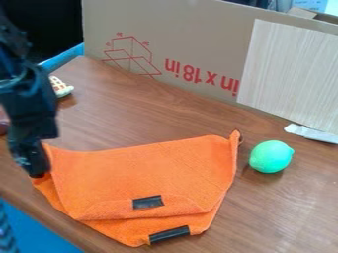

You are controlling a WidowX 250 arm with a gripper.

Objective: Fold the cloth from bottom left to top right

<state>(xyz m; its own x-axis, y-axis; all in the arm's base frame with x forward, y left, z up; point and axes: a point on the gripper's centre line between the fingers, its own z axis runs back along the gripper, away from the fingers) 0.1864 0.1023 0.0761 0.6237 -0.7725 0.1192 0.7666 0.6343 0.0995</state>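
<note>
1. The orange cloth [148,170] lies on the brown bench [132,118], low in the picture and a bit left of the middle.
2. The cloth has a folded part at the bottom. One layer sits over another there, and the under layer peeks out below it. A strip of the under layer peeks out along the left side too.
3. A black patch [147,202] is on the top layer, near its bottom edge. A second black patch [170,234] is on the layer that peeks out below.
4. The top right corner of the cloth pokes up in a little point.
5. The black robot hand [37,173] points down at the left edge of the cloth, with its tip right at the orange. It looks blurry, so I cannot tell if it is wide, narrow or holding the cloth.
6. A green toy lemon [271,156] sits on the bench, just right of the cloth.
7. A small pale toy with a brown lattice on top is on the bench, up behind the arm.
8. A big cardboard box [191,29] with red print stands at the back. A pale wood-look board [290,74] is against its right part, and a white scrap [310,133] lies by the board's bottom edge.
</note>
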